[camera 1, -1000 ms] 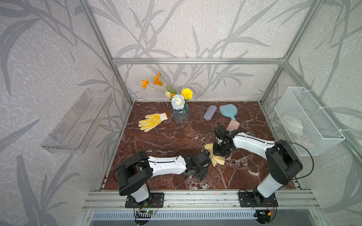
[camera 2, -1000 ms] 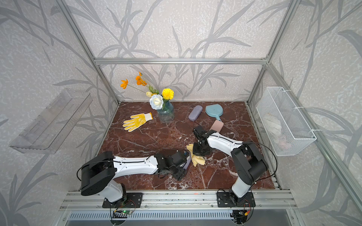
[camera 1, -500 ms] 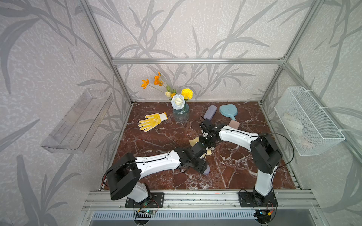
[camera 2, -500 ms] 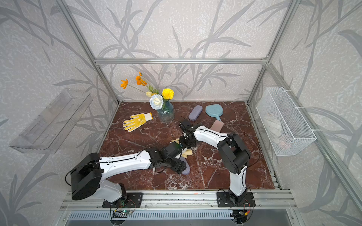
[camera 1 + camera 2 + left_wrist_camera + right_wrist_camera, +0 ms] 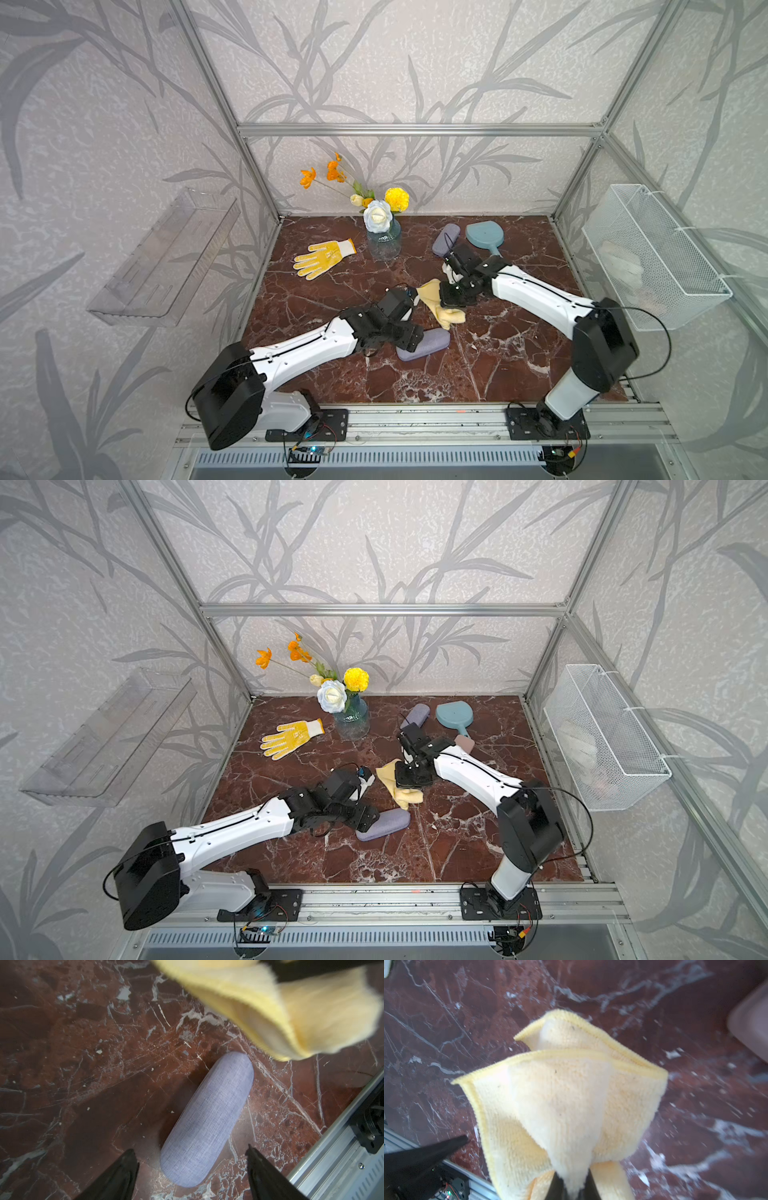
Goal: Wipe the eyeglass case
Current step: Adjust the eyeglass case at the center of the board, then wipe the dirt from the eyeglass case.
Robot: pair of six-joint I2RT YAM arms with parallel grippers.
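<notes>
The eyeglass case (image 5: 423, 345) lies flat on the red marble desk (image 5: 498, 374), near the front edge and about midway across. It runs mostly left to right, with its right end a little farther back, and in both top views its left end sits right at the left arm's wrist. The left jaws stand open: in the left wrist view their black tips flank that left end, each apart from it with bare desk showing between, so nothing is gripped. The right jaws are closed on a yellow cloth (image 5: 571, 1101), pinched where it bunches, and the cloth hangs limp in folds just to the far side of the case's right end. The case looks like a rigid shell covered in lilac woven fabric, rounded at both ends and domed on top. I judge it light and stiff, not fragile. Its covering should give the tips fair purchase, but its underside will likely skate on the polished stone under any sideways rub. The sensible hold is across its narrow width at the left end, which leaves the dome free for the cloth, itself soft and apt to drape. A second, similar case (image 5: 446, 240) lies at the far side, well apart
</notes>
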